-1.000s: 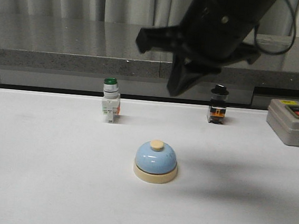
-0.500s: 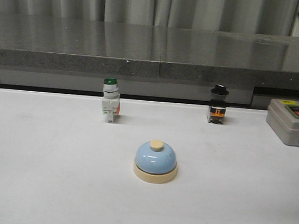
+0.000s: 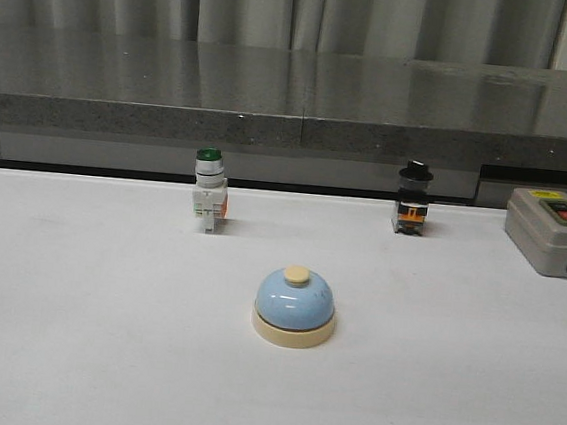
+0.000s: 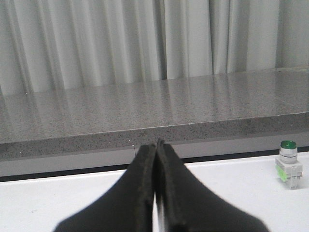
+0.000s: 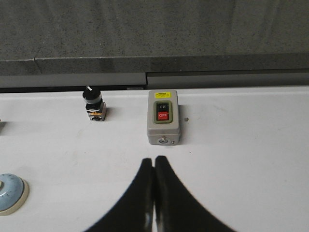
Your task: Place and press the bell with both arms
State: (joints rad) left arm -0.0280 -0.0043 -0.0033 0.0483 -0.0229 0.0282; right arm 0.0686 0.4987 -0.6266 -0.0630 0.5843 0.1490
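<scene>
The light-blue bell (image 3: 295,307) with its cream base and cream button stands upright on the white table (image 3: 71,333), alone near the middle. Its edge also shows in the right wrist view (image 5: 10,194). Neither arm shows in the front view. My left gripper (image 4: 156,143) is shut and empty, held over the table and facing the grey counter. My right gripper (image 5: 154,159) is shut and empty above the table, short of the grey box, with the bell off to its side.
A green-capped white pushbutton switch (image 3: 208,190) stands behind the bell on the left and shows in the left wrist view (image 4: 288,162). A black-knobbed switch (image 3: 412,199) stands behind on the right. A grey box with red and black buttons (image 3: 553,230) sits far right. A grey counter (image 3: 274,101) runs along the back.
The black arm that hung over the bell in the front view has lifted away to the upper right and left the view. The bell has not moved.
</scene>
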